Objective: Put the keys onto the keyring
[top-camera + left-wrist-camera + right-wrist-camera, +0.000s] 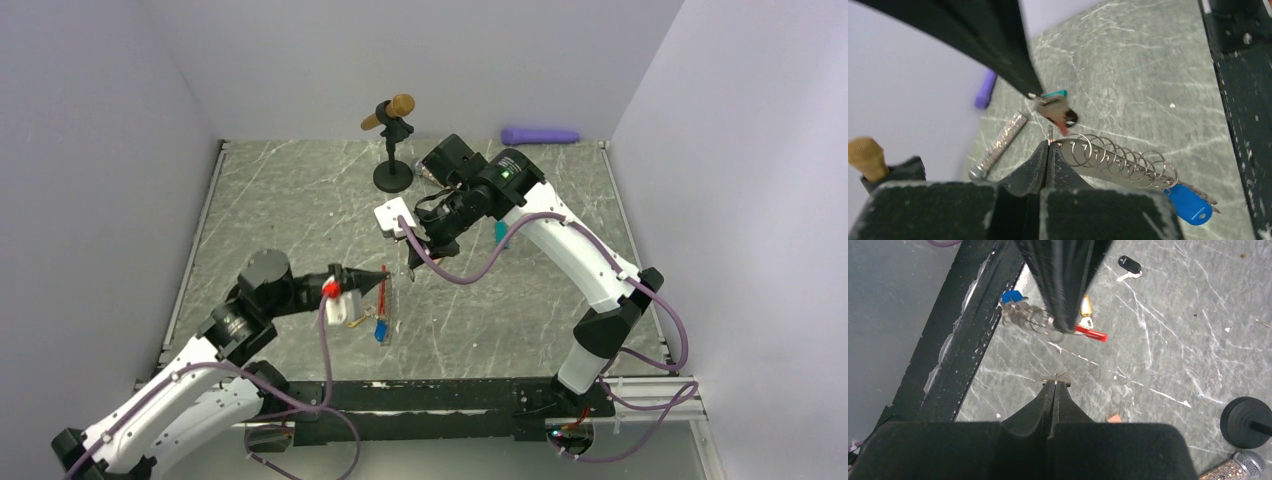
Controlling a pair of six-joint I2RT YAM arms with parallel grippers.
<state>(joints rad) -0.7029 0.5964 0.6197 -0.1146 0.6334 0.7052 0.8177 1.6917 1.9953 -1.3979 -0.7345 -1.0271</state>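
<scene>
Pinching one end of the keyring [1120,161], whose coil runs toward lower right, the clenched left fingers [1034,167] sit just below the right fingers [1015,70], themselves clamped on a key [1052,106].

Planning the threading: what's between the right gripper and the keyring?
Nothing but bare table, in the right wrist view, between the right gripper's key and the keyring.

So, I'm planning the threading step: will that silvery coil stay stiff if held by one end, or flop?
The coil is probably stiff: its loops sit fairly evenly spaced along a straight silver bar. The blue-tagged key at its free end would likely swing. The left pincer pinches only thin shiny wire, so it may twist or slip.
</scene>
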